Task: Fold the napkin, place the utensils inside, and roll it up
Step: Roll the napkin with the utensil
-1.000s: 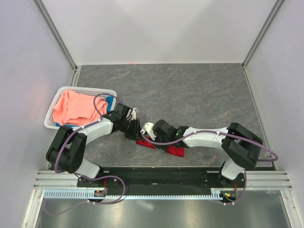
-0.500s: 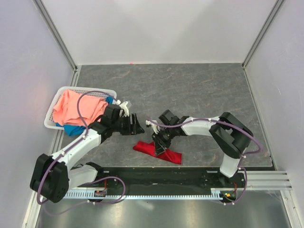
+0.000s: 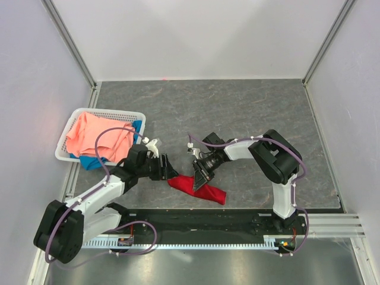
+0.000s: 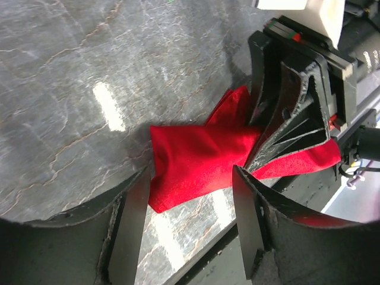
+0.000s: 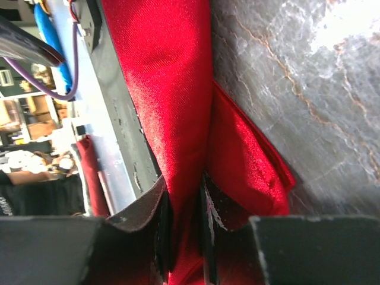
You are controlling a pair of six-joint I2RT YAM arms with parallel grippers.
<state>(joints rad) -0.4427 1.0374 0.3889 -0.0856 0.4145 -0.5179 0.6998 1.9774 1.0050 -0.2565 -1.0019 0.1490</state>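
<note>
Red napkin (image 3: 196,189) lies bunched near the front edge of the bench (image 3: 237,113), pinched in the right jaws, left jaws open and empty around its end; a one-sided pull could drag it off.

No text, brand, number or sign can be read in any view. Left wrist view: tiny pale print on black housing (image 4: 369,58) at the right edge, too small and blurred to read.
</note>
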